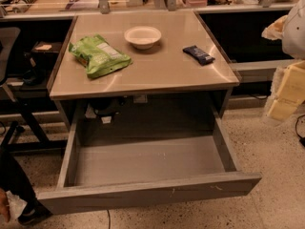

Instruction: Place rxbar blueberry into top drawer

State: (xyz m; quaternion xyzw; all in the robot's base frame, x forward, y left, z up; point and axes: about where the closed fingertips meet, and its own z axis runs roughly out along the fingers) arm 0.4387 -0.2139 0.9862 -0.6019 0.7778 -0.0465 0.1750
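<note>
The rxbar blueberry point(199, 54), a small dark navy bar, lies flat on the tabletop point(157, 73) near its right edge. The top drawer point(147, 192) is pulled wide open below the tabletop and nothing lies in it. My gripper point(282, 104), pale yellow, hangs at the right edge of the view, off the table's right side. It is higher than the tabletop, to the right of the bar, and touches nothing. Its white arm point(295, 30) rises above it.
A crinkled green chip bag point(97, 55) lies on the left of the tabletop and a white bowl point(142, 36) stands at the back middle. A dark chair point(14, 80) stands left of the table. A cluttered bench runs behind. Speckled floor surrounds the drawer.
</note>
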